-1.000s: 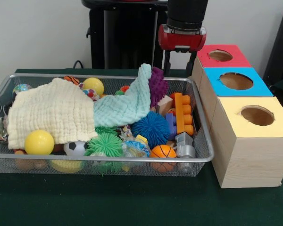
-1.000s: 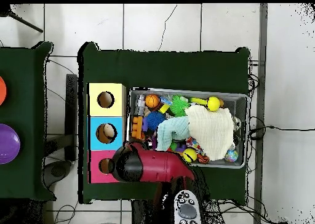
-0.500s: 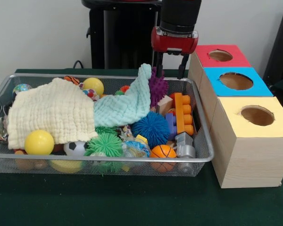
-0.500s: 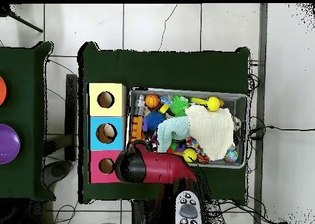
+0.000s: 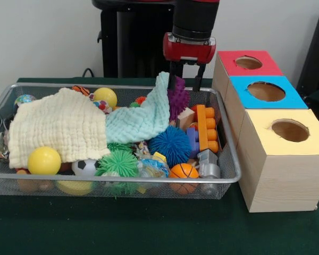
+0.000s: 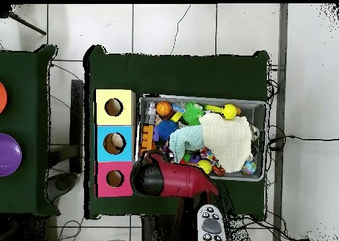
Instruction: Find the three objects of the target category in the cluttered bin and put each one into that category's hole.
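The silver wire-mesh bin holds a heap of toys under a cream cloth and a mint cloth. My gripper hangs open and empty over the bin's far right corner, its fingers apart on either side of the top of a purple spiky toy. I cannot tell whether they touch it. The red-topped box's round hole is to the right of the gripper. In the overhead view the arm hides the gripper, between the red box's hole and the bin.
A blue-topped box and a yellow-topped box stand in line with the red one, right of the bin. In the bin lie a blue spiky ball, an orange brick, a small basketball, green spiky balls and yellow balls.
The gripper has moved from beside the red-topped box leftwards in the front view to above the bin's far right corner, and a little lower. It stays open and empty. The toys have not moved.
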Tool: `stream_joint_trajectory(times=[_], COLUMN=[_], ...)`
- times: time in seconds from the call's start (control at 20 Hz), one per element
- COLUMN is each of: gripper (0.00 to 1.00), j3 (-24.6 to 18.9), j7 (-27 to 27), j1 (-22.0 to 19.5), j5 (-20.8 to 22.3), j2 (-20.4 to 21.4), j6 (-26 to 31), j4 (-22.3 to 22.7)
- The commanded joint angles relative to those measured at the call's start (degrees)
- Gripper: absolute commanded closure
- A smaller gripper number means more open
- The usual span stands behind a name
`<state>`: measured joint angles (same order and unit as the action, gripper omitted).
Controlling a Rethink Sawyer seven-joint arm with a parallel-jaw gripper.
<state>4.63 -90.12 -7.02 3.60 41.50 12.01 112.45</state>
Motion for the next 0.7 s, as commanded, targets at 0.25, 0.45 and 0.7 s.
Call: stream_joint_trajectory(times=[0.25, 0.45, 0.7], gripper=[0.0, 0.0, 0.0], j3=[7.4, 9.1, 6.2], j7=[-6.1, -5.3, -3.5], j1=[3.5, 3.2, -0.4], j5=[3.4, 4.1, 6.0], j2=[-1.2, -2.7, -4.8], j6=[2.4, 2.0, -0.3], j4=[-7.4, -9.6, -10.8])
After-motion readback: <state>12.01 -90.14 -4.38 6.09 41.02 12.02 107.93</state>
